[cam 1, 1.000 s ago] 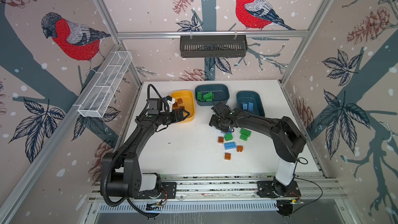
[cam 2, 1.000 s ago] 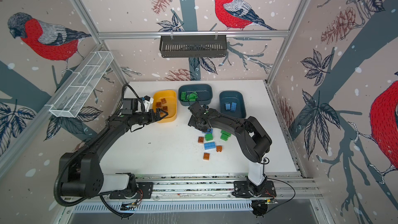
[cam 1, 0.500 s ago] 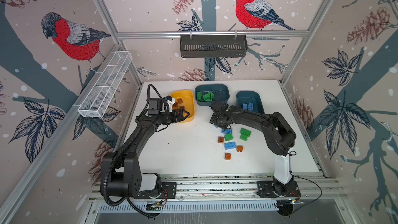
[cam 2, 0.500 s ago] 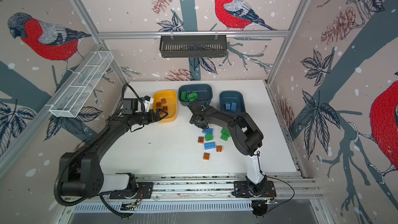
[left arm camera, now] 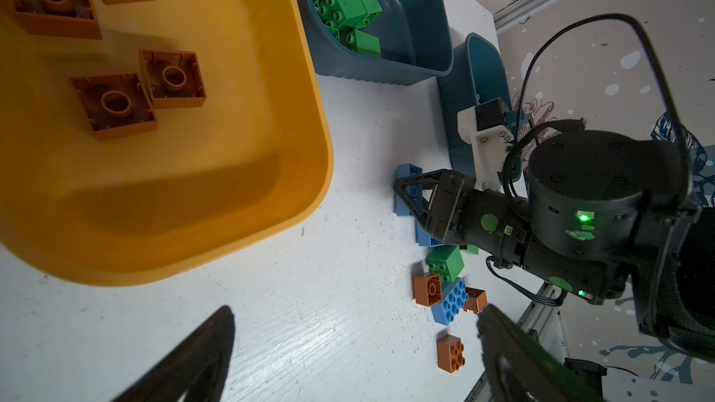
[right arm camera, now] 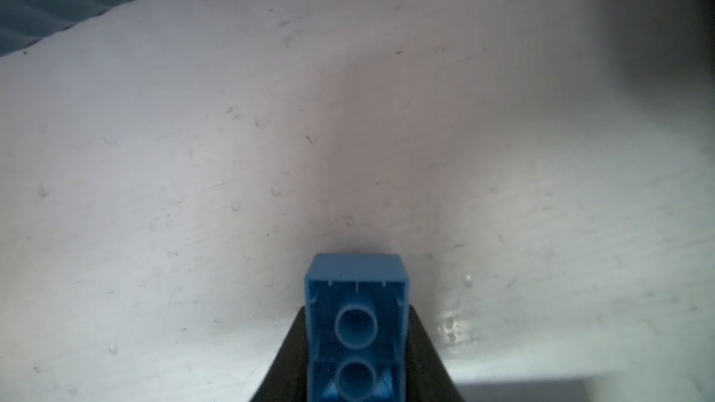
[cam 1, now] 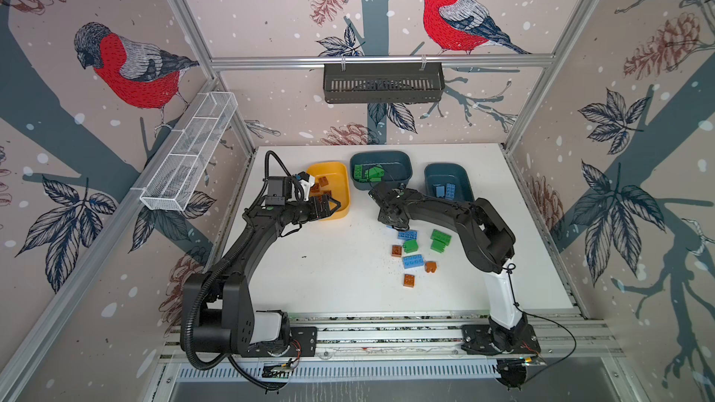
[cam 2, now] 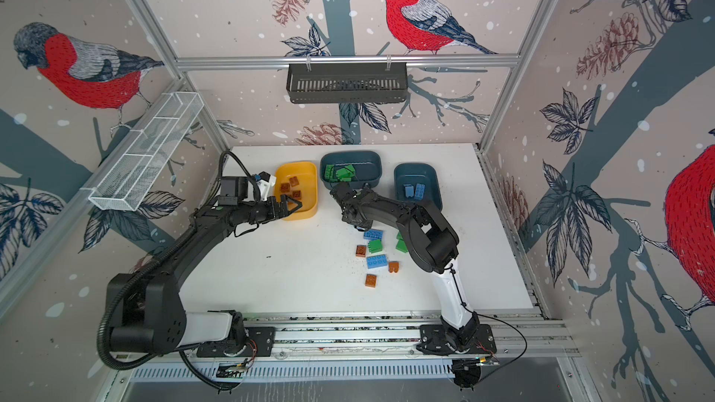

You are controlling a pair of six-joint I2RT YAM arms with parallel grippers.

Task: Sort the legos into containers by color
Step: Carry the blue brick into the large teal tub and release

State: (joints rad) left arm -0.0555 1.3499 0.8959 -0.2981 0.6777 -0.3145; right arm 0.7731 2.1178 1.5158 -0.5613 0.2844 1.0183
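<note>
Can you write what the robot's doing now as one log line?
left end effector: open at yellow tub | right end effector: shut on blue lego | table: loose legos unsorted

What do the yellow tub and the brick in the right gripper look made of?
Yellow tub: probably moulded plastic, smooth and slightly glossy; soft sheen, rounded one-piece walls. Blue brick: hard moulded plastic, smooth satin; hollow underside with moulded tubes and crisp thin walls.
</note>
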